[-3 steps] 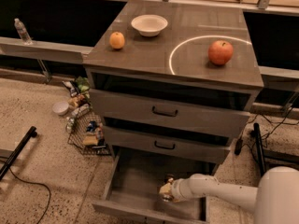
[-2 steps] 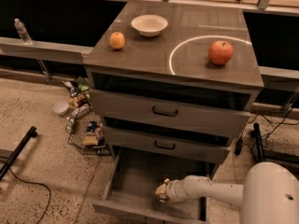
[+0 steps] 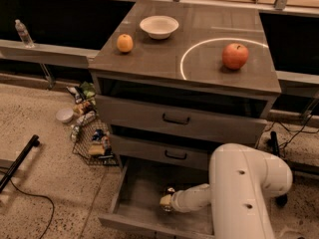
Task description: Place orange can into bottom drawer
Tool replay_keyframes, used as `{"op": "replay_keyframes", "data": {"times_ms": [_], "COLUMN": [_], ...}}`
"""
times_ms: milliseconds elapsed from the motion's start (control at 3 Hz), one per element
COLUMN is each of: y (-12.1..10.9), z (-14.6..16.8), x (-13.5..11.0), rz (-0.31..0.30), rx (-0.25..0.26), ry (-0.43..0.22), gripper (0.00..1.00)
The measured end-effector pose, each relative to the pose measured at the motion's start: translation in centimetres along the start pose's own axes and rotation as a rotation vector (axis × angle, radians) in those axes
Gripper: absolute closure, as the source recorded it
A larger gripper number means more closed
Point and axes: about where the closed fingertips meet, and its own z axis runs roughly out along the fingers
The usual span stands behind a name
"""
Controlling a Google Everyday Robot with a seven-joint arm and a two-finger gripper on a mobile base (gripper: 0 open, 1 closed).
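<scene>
The bottom drawer (image 3: 133, 188) is pulled open below two shut drawers with black handles. My white arm reaches down into it from the right. The gripper (image 3: 168, 199) is low inside the drawer, near its middle. A small object with a gold and dark look, the orange can (image 3: 169, 192), sits at the gripper's tip, close to the drawer floor. The gripper hides most of the can.
On the cabinet top are a round orange fruit (image 3: 124, 43), a white bowl (image 3: 159, 26) and a red apple (image 3: 235, 56). A wire basket of snack packets (image 3: 92, 142) and a small bowl (image 3: 65, 115) lie on the floor at the left. A black pole (image 3: 20, 159) lies at the far left.
The arm has swung further into the drawer and to the left, bringing the gripper and can lower toward the drawer floor. The arm's elbow now fills more of the lower right.
</scene>
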Motion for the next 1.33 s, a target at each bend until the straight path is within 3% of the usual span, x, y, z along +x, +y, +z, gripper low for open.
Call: {"op": "replay_keyframes", "data": {"times_ms": [333, 667, 1000, 1333], "y": [0.8, 2.3, 4.2, 6.0], "z": [-0.9, -3.4, -8.0, -14.3], "x": [0.8, 0.5, -0.2, -0.4], "rz": [0.03, 0.095, 0.174, 0.254], "rx": [-0.067, -0.102, -0.105, -0.056], "ry": [0.053, 0.099, 0.141, 0.18], "gripper": [0.0, 0.0, 0.0, 0.0]}}
